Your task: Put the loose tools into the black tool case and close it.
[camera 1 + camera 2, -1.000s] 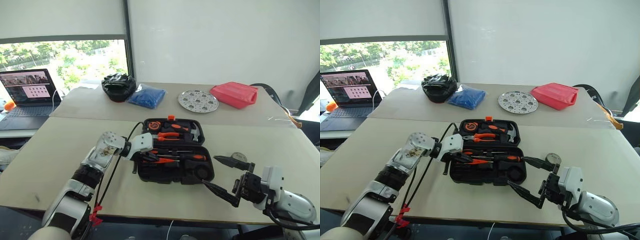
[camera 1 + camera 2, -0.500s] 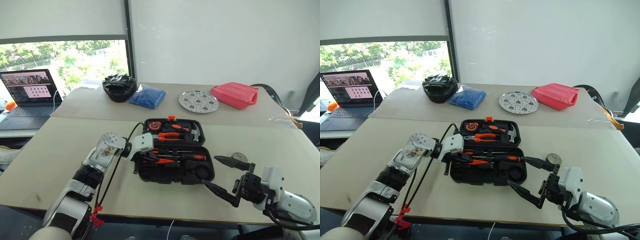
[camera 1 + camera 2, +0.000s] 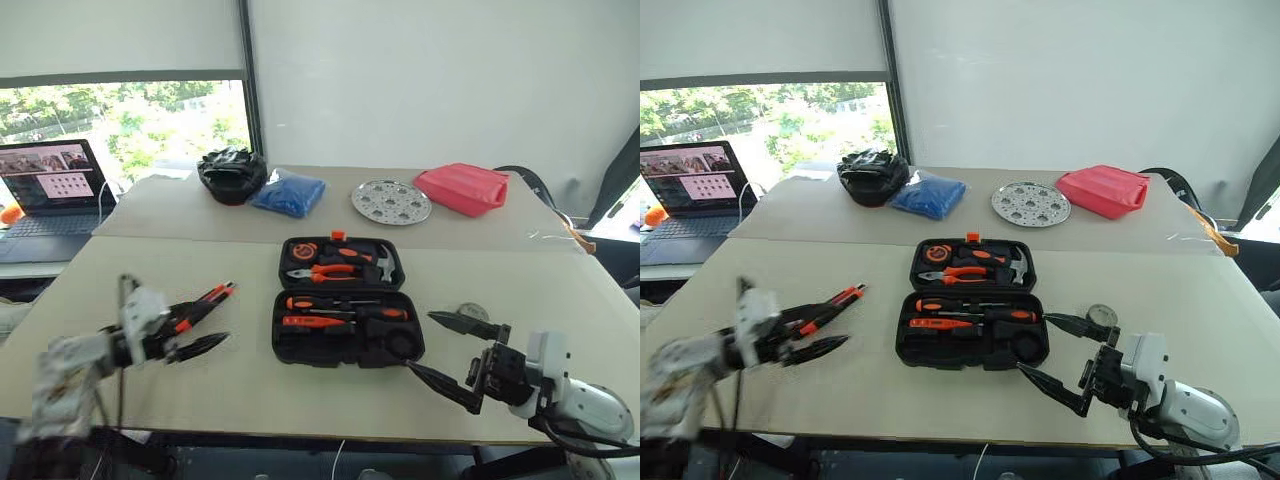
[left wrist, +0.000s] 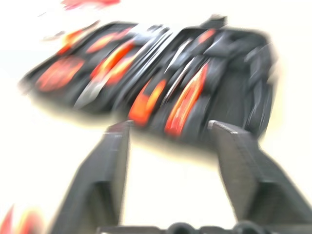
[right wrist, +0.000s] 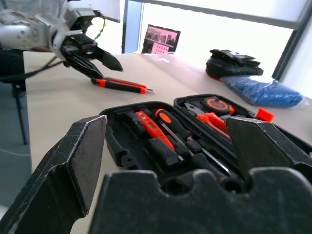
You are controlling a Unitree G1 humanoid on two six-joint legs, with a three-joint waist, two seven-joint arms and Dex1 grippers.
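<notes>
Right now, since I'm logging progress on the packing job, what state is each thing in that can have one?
black tool case: open, lid flat on the table, tools in its slots
loose screwdriver: lying on the table left of the case, not gripped
left hand: open, empty, by the screwdriver
right hand: open, empty, right of the case
laptop: open, screen lit

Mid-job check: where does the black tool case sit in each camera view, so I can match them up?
Left eye view: black tool case, open, mid-table.
Right eye view: mid-table, just left of centre.
Left wrist view: beyond the left tool, blurred.
Right wrist view: beyond the right tool, close.
Shared landmark: orange-handled pliers in its lid half.
</notes>
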